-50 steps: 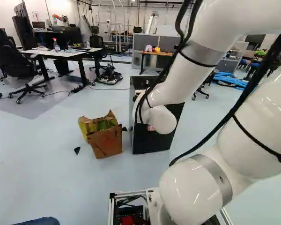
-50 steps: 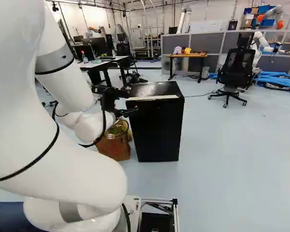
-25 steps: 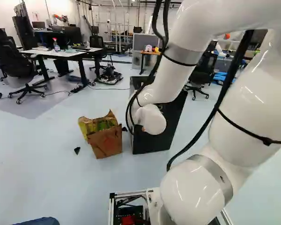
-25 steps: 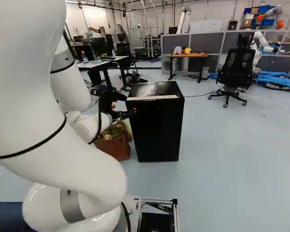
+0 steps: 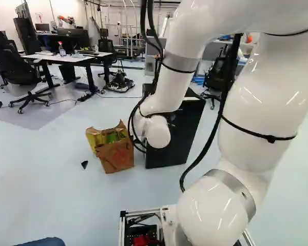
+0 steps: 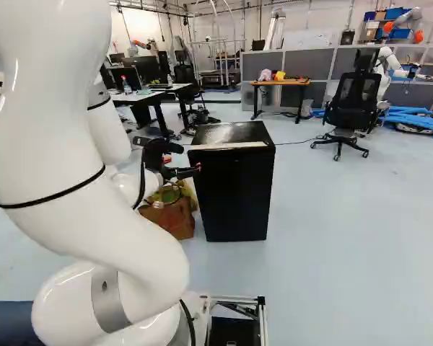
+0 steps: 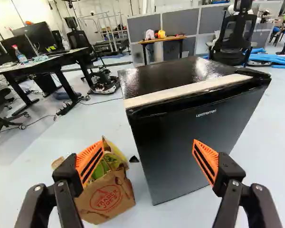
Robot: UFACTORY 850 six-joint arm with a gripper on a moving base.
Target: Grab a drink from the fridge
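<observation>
My gripper point(image 6: 182, 163) is beside the front left of the fridge point(image 6: 234, 194) in the right base view. In the wrist view the gripper point(image 7: 147, 154) stands wide open, nothing between its orange-padded fingers. Ahead of it is the black fridge point(image 7: 190, 137), its door closed, with a pale strip along the top front edge. In the left base view my arm partly covers the fridge point(image 5: 182, 136) and hides the gripper. No drink shows; the fridge's inside is hidden.
A brown paper bag point(image 7: 107, 202) with green and yellow contents stands on the floor beside the fridge. Behind are a white-topped desk point(image 5: 66, 58), a wooden table point(image 6: 280, 83), an office chair point(image 6: 352, 108) and another robot point(image 6: 384, 68).
My arm has swung leftwards in the left base view, and the gripper has drawn slightly away from the fridge in the right base view. Base, fridge and bag have stayed put.
</observation>
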